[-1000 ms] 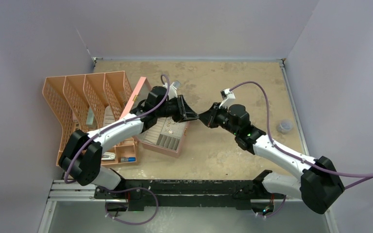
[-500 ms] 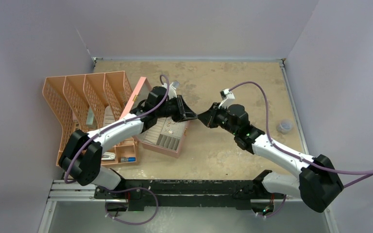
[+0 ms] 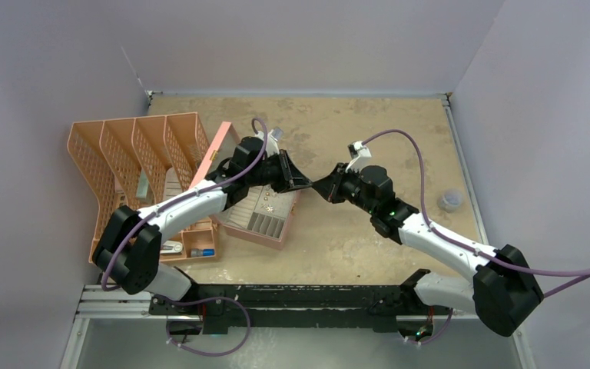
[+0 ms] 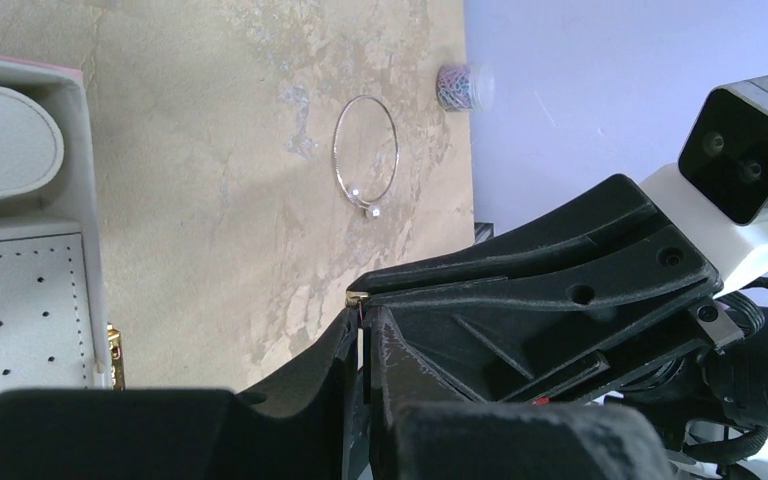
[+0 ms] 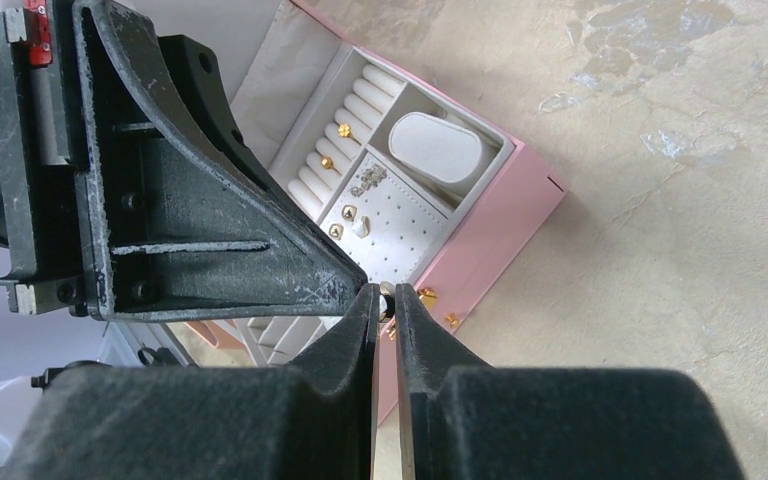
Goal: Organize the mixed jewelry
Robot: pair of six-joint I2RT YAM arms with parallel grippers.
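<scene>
My right claw (image 5: 386,300) pinches a tiny gold stud (image 5: 387,289) at its tips, above the table (image 5: 680,250). My left claw (image 4: 362,328), jaws narrowed to a slit, meets it tip to tip and touches the stud; whether it grips, I cannot tell. Just beneath sits the open pink jewelry box (image 5: 520,205), more gold studs (image 5: 348,212) pinned inside. The silver wire hoop (image 4: 366,157) lies on the table, near a clear cup (image 4: 463,87).

Mottled tan tabletop (image 3: 384,123); plain pale-lilac walls (image 3: 315,42) behind, left and right of tabletop; metal rail (image 3: 299,298) along tabletop's near edge; soft, even lighting.
</scene>
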